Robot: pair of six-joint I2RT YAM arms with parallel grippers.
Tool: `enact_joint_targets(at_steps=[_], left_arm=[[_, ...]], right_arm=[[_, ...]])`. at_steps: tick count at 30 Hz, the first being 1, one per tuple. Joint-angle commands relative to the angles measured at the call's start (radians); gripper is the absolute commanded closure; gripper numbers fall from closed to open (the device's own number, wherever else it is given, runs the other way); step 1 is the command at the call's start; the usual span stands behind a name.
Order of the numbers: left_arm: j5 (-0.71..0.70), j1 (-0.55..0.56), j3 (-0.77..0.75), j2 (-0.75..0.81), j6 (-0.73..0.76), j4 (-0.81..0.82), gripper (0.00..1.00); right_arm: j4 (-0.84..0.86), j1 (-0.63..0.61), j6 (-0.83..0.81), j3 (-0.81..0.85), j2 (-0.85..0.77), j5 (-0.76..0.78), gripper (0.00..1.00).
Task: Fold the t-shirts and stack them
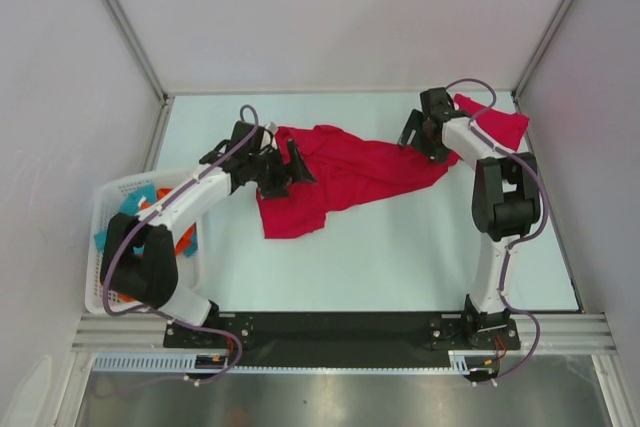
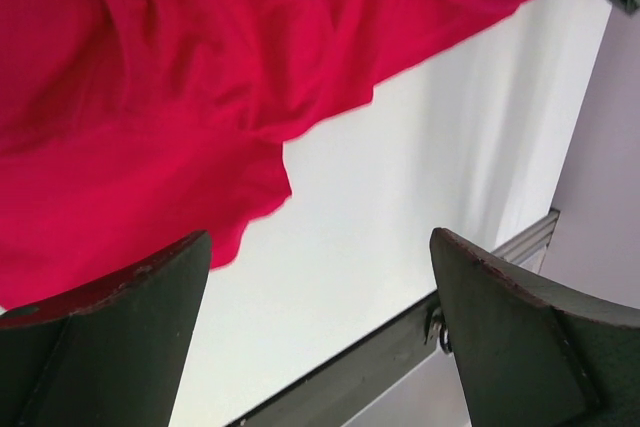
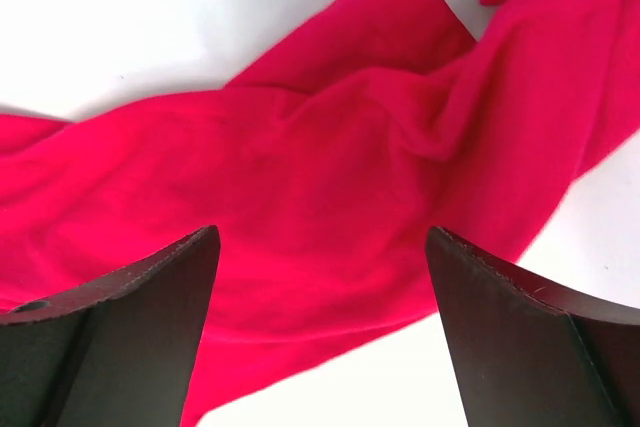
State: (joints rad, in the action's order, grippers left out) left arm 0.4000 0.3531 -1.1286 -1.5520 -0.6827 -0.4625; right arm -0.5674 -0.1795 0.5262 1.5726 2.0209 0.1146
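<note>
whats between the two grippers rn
A crumpled red t-shirt fills the stretch from the left gripper to the right gripper. Nothing else lies there. The top view shows it best.

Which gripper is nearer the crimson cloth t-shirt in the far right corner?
Right. The right gripper sits just left of that corner t-shirt; the left gripper is much farther, over the left end of the other crimson t-shirt.

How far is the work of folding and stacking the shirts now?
Done: one red t-shirt is folded in the far right corner; the crimson-red cloth t-shirt lies crumpled mid-table. In hand: left claw and right claw hover open above it, holding nothing. Left: fold it, then stack it with the other red cloth in the far right corner.
</note>
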Motion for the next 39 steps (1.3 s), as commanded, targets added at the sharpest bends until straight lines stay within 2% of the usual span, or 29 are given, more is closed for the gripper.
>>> enact_joint_targets(at_steps=[1,9,20,24,29,39], left_arm=[[0.028,0.032,0.072,0.107,-0.017,0.056,0.04],[-0.009,0.096,0.145,0.167,-0.009,0.059,0.05],[-0.038,0.155,0.213,0.122,-0.006,0.130,0.09],[-0.029,0.161,0.231,0.099,-0.008,0.160,0.11],[-0.023,0.167,0.240,0.069,-0.009,0.194,0.19],[-0.070,0.167,0.242,0.024,0.028,0.189,0.18]], right_arm=[[0.001,-0.018,0.026,0.052,0.035,-0.003,0.10],[-0.009,-0.061,0.028,-0.009,-0.010,0.042,0.10],[0.008,-0.173,0.047,-0.233,-0.267,0.102,0.09],[0.009,-0.189,0.054,-0.269,-0.310,0.108,0.09],[-0.005,-0.198,0.049,-0.267,-0.309,0.123,0.09],[-0.008,-0.198,0.049,-0.253,-0.269,0.125,0.09]])
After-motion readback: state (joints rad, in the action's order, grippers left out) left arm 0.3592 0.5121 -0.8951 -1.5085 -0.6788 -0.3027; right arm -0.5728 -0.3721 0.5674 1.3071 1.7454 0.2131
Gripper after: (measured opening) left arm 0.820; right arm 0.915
